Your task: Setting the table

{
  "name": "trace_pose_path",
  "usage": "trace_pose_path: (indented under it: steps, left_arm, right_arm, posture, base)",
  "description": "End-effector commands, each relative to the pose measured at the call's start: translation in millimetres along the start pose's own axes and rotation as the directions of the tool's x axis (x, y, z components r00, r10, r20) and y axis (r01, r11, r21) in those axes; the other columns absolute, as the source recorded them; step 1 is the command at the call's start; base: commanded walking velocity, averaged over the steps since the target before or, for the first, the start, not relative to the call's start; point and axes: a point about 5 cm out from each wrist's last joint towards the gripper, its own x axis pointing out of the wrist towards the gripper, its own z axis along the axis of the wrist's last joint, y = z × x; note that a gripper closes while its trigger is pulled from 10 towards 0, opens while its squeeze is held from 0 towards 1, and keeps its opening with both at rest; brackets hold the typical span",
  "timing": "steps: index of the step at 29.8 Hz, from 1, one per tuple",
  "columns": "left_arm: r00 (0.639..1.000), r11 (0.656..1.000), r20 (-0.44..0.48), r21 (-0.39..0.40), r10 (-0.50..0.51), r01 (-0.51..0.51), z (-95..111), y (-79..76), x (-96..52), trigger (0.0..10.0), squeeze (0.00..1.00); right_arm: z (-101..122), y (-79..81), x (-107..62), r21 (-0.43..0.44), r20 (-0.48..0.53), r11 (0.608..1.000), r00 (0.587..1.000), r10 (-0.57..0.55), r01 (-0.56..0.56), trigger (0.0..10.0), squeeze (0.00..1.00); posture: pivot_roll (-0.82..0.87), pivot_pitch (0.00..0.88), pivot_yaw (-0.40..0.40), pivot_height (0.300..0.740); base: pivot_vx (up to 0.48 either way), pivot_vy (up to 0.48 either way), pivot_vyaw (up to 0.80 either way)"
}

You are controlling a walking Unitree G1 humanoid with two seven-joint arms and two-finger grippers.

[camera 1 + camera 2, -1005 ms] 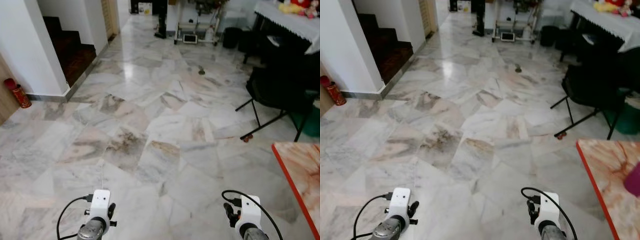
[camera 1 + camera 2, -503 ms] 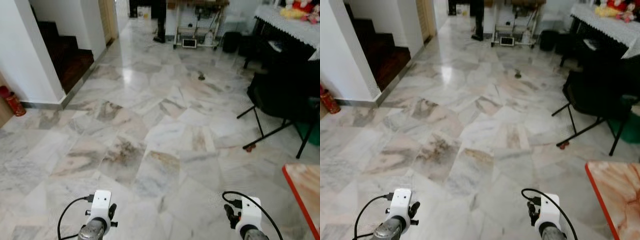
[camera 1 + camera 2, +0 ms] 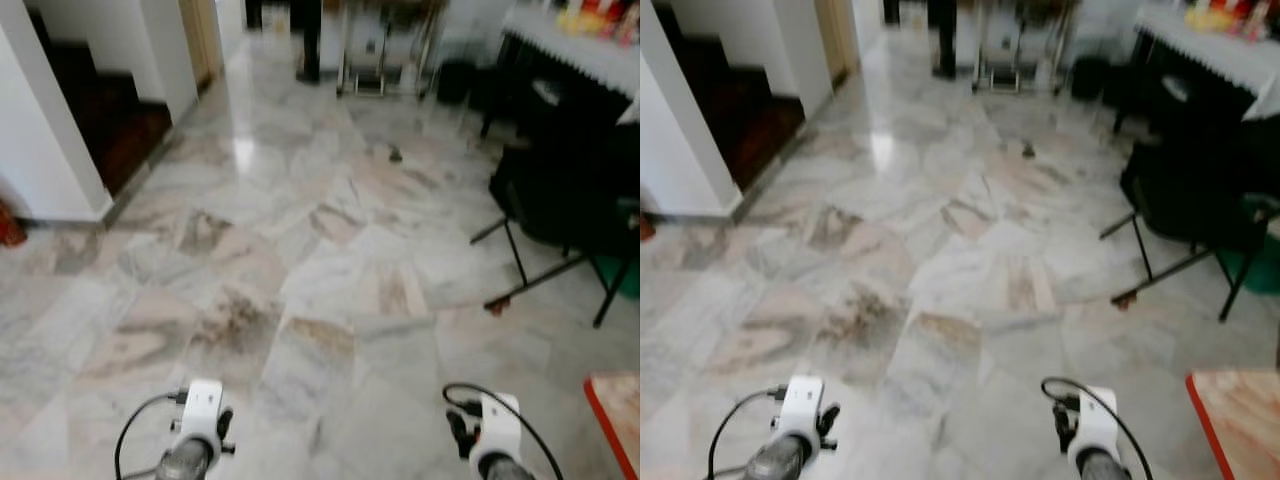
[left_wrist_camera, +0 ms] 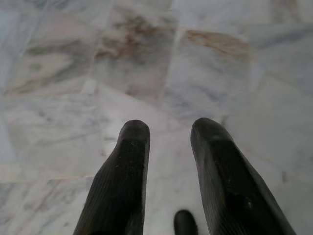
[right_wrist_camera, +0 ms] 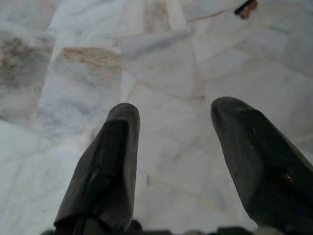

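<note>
The corner of a marble-patterned table with a red edge (image 3: 616, 420) shows at the lower right, low beside my right arm (image 3: 495, 432). My left arm (image 3: 200, 415) is held low in front over the marble floor. In the left wrist view my left gripper (image 4: 168, 129) is open, with only floor tiles between its black fingers (image 4: 128, 161). The right gripper (image 5: 176, 110) is open too, and only bare floor lies between its fingers. The eye views are blurred.
A black folding chair (image 3: 560, 190) stands ahead on the right, with a green bin (image 3: 625, 275) behind it. A dark table with a white cloth (image 3: 575, 35) is at the far right. A white wall (image 3: 45, 140) and dark stairs (image 3: 105, 110) are on the left. A cart (image 3: 375, 50) stands far ahead.
The whole picture has shifted and blurred, so the camera has moved. The table corner now takes up less of the lower right. Both arms keep the same pose.
</note>
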Motion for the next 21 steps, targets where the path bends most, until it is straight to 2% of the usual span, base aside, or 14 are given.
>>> trace_pose_path:
  steps: [1, 21]
  left_arm:
    - [1.000, 1.000, -0.007, 0.005, 0.018, -0.018, -2.3, 5.4, -1.0, 10.0, 0.00]
    - [1.000, 1.000, -0.008, 0.001, 0.005, -0.005, -2.7, 2.3, -1.0, 10.0, 0.00]
  right_arm:
    - [4.1, 7.7, 2.1, 0.004, 0.018, 1.000, 1.000, 0.021, -0.022, 10.0, 0.00]
    - [5.6, 5.6, 1.9, 0.018, 0.033, 1.000, 0.999, 0.006, -0.006, 10.0, 0.00]
  posture:
    - [-0.02, 0.000, -0.019, 0.740]
    - [-0.02, 0.000, -0.021, 0.740]
  base:
    - [0.000, 0.000, 0.00]
    - [0.000, 0.000, 0.00]
